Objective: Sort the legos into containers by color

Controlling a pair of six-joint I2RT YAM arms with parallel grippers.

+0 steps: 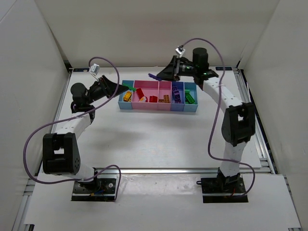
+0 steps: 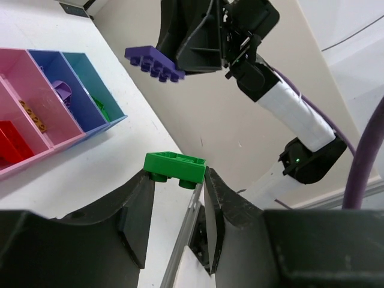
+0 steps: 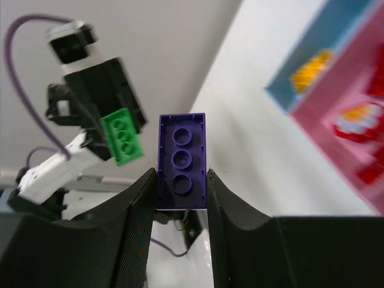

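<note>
The row of containers (image 1: 159,109) lies at the table's far middle and holds sorted legos: yellow in the left light blue bin, red ones (image 1: 140,92) in the wide pink, orange in the narrow pink, purple in the dark blue, green (image 1: 189,97) in the right light blue. My left gripper (image 2: 177,180) is shut on a green lego (image 2: 175,165), held in the air by the row's left end (image 1: 130,88). My right gripper (image 3: 181,180) is shut on a purple lego (image 3: 181,161), held above the row's far side (image 1: 154,76).
White walls close in the table at the back and both sides. The two grippers face each other closely over the row's left half; the purple lego (image 2: 155,63) shows in the left wrist view and the green lego (image 3: 122,137) in the right wrist view.
</note>
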